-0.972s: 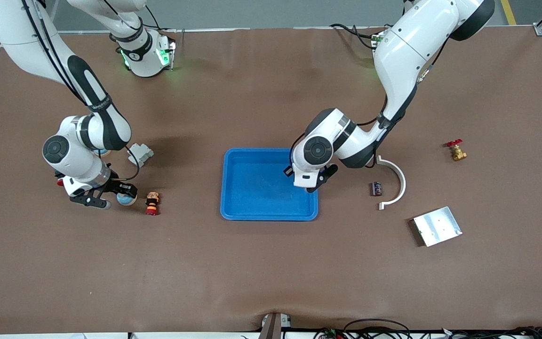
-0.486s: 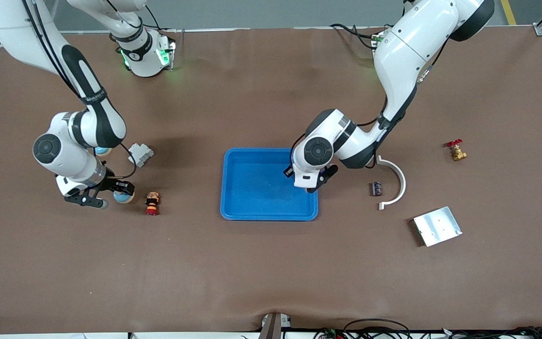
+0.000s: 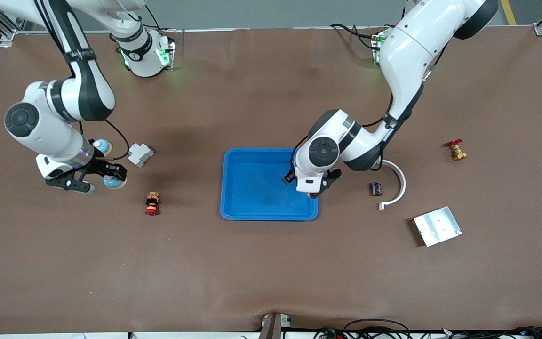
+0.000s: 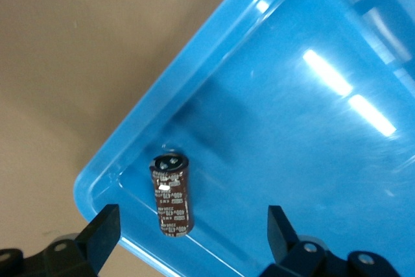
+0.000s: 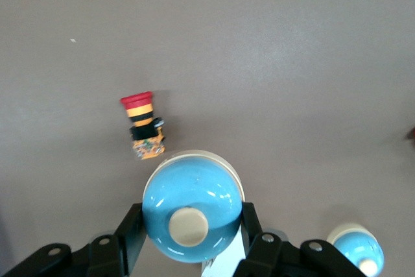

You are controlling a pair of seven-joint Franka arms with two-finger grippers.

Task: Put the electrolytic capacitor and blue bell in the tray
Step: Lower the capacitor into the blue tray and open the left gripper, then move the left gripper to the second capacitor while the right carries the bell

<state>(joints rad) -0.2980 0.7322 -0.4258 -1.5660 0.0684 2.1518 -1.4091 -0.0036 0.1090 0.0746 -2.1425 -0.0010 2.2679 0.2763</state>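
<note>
The capacitor (image 4: 171, 192) carries pale printed lettering on its brown sleeve, too small to read. It lies on its side inside the tray (image 3: 252, 207), in the corner nearest the left arm's end of the table. The left gripper (image 4: 188, 241) hangs over that corner with its fingers spread apart and nothing between them. Well away from the tray toward the right arm's end, the right gripper (image 3: 93, 181) clamps the blue bell (image 5: 192, 206) above the table.
</note>
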